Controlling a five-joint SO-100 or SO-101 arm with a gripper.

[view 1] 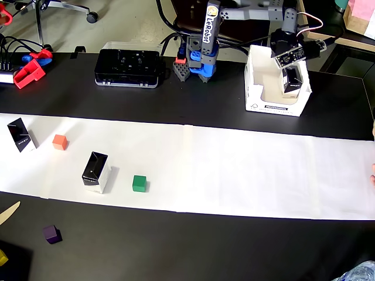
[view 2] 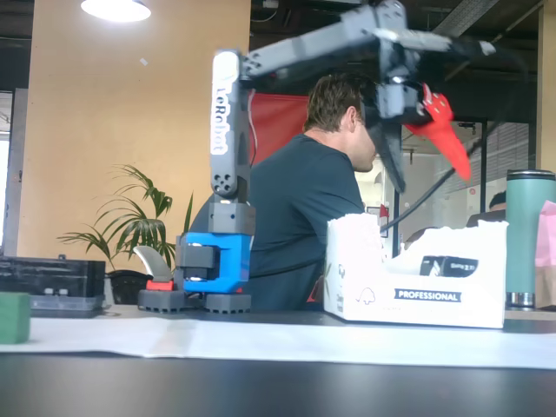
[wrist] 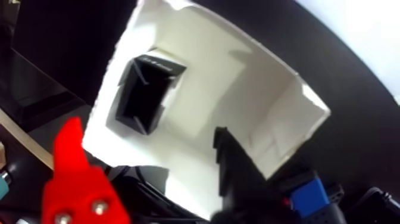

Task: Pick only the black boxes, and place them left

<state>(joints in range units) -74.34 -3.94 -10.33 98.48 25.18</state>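
Gripper [wrist: 149, 158] above the white open carton [view 1: 255, 93], jaws apart and empty in the wrist view, red finger [view 2: 441, 132] and black finger [view 2: 393, 156] spread in the fixed view. One black box [wrist: 146, 89] lying inside that carton, below the fingers, untouched. Two more black boxes out on the white paper strip [view 1: 246, 170] of the surface: one [view 1: 96, 171] just beside a green cube [view 1: 139, 183], another [view 1: 20, 134] near an orange cube [view 1: 60, 141]. Purple cube [view 1: 51, 234] off the paper.
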